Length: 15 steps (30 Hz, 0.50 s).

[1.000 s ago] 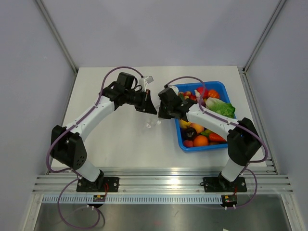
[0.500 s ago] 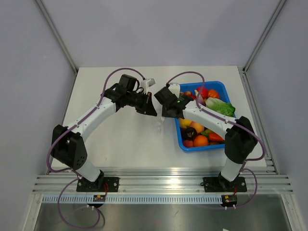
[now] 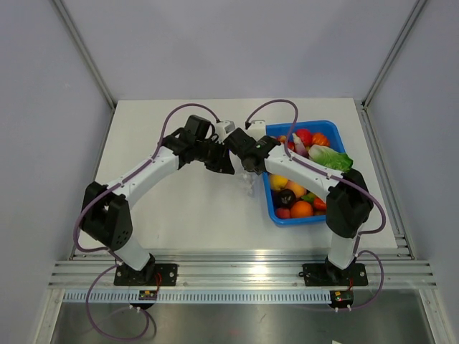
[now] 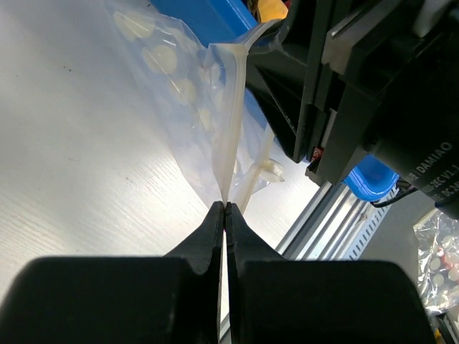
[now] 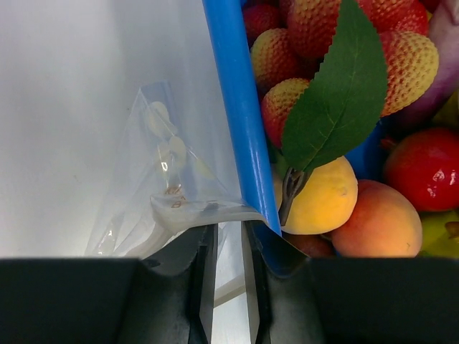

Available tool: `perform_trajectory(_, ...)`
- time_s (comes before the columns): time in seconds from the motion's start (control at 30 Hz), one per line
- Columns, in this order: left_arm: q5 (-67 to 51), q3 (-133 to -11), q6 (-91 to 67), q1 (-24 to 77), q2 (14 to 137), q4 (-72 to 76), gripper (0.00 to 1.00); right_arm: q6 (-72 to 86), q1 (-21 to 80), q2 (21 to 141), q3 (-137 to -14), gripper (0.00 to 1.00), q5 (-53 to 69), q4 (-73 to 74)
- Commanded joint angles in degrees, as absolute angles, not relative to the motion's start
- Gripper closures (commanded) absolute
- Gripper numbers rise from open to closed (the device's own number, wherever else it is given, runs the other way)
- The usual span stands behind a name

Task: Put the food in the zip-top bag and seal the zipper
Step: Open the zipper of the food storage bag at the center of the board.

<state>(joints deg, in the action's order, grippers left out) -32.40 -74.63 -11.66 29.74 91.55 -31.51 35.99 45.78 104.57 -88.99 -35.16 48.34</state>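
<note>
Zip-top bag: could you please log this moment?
left gripper: shut on clear plastic zip-top bag | right gripper: part open around the bag's edge | dark purple toy fruit: in blue tray

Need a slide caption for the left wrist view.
Left tool pinching the clear zip-top bag by its edge above the white table, right arm and blue tray close behind.

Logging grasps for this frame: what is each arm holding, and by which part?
Only the left arm holds the zip-top bag by its zipper strip: the left gripper pinches it, and the right gripper is part open at it beside the blue tray.
</note>
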Motion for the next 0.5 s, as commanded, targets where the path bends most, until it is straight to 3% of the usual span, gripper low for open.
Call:
perform_trajectory(0.0,-28.56,-75.67,-10.81,29.44,91.93,-36.83,1.00,33.75,43.77,106.35,-91.49,0.73,-51.33,58.89)
perform_trajectory(0.47,-24.43,-72.69,-17.31,30.67,96.85,-29.36,1.00,35.41,44.30,104.14,-83.14,0.72,-28.21,42.45)
